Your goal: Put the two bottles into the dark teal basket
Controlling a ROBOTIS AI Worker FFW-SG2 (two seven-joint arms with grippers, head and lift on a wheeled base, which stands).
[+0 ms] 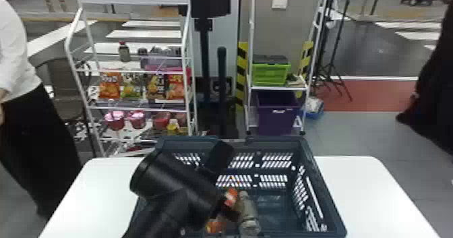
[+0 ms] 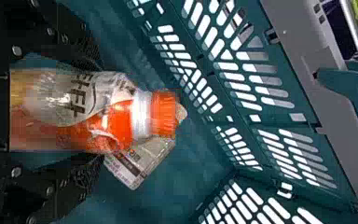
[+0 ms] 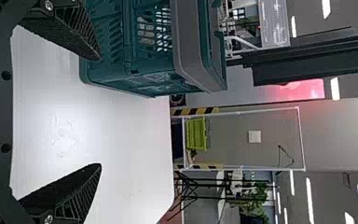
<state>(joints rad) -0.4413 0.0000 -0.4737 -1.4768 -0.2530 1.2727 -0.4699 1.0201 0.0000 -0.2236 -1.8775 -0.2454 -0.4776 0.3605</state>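
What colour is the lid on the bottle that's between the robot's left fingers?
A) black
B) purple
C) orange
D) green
C: the bottle between the left fingers has a bright orange lid, with a silvery ring just below it.

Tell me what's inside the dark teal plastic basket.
The left pincer, an orange-capped clear bottle and a grey-brown bottle; the black arm hides part, anything beneath can't be seen.
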